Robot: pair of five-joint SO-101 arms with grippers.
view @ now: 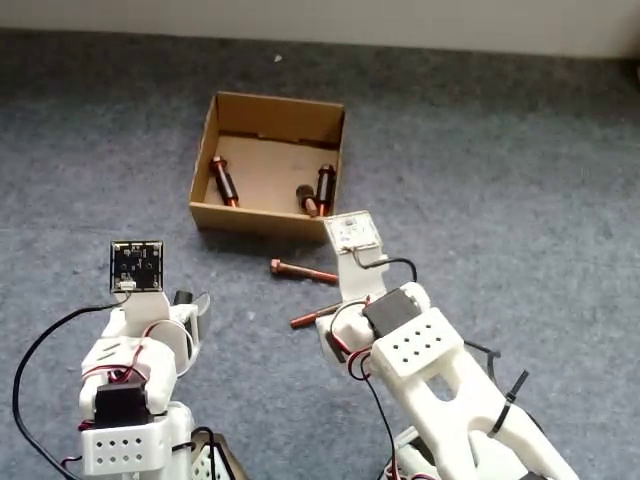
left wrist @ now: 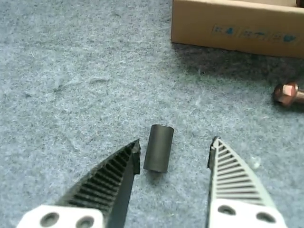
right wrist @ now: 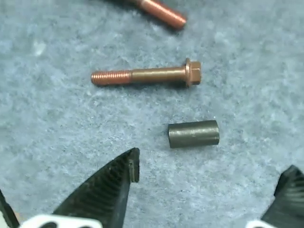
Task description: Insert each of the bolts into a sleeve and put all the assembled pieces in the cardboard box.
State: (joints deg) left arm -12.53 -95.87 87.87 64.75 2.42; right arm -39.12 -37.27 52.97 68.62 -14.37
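Two copper-coloured bolts lie loose on the grey carpet (right wrist: 47, 118) ahead of the right gripper (right wrist: 211, 164): one bolt (right wrist: 147, 75) in full sight, the other bolt (right wrist: 159, 12) farther off. Right jaws stand apart, holding nothing. A dark sleeve (right wrist: 194, 133) lies on its side just ahead of them, beside the first bolt and not touching it. The left gripper (left wrist: 175, 145) is likewise spread and empty, with a second sleeve (left wrist: 158, 147) lying between its fingers, closer to one and seemingly touching neither. The cardboard box (left wrist: 237, 21) sits beyond it. Judgement: all parts are metal, rigid, small but dense, not fragile. Sleeves are smooth and round, so apt to roll or squirt out of the pads; grip across the barrel at mid-length, leaving the bore open. Take a bolt by the plain shank near its flanged head, threaded tip free for entry.
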